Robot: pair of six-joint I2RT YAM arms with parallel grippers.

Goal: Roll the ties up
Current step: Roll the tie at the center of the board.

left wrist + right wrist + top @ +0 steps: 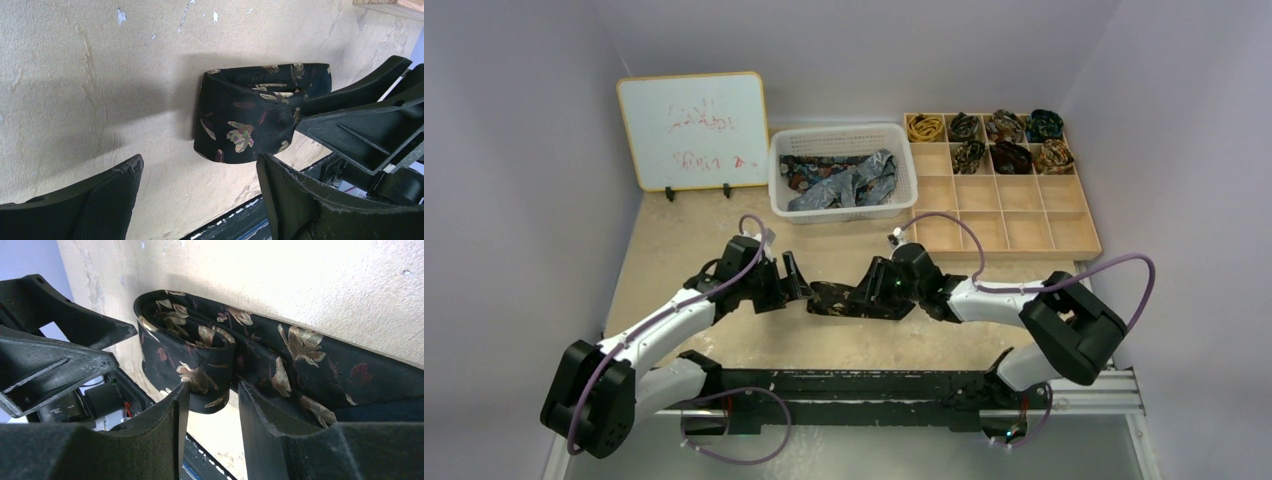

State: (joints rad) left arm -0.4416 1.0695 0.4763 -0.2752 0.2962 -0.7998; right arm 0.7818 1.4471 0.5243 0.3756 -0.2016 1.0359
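A whiteboard [692, 130] with faint red scribbles leans at the upper left of the overhead frame. Below it, at left of centre, the left gripper [796, 276] points right with its fingers spread wide and nothing between them; it stops just short of the dark tie [245, 120]. That tie lies at the middle of the frame, black with gold and reddish leaf motifs, its left end folded over into a loose, flattened coil, the rest trailing right. Behind it, top centre, a white basket [776, 190] holds loose ties [844, 185], grey-blue and dark. From the right, the right gripper [212, 395] has its fingers drawn in on either side of the coil, fabric filling the narrow gap. At upper right sits a wooden tray [1024, 230] of square compartments, with rolled ties [1009, 155] filling seven in its two back rows.

The surface [684, 250] is beige, rough and flecked with white chips. A black rail [864, 385] runs along its near edge. Purple cables [1139, 290] loop over the arms. Pale lilac-grey walls [524, 150] close in around the surface.
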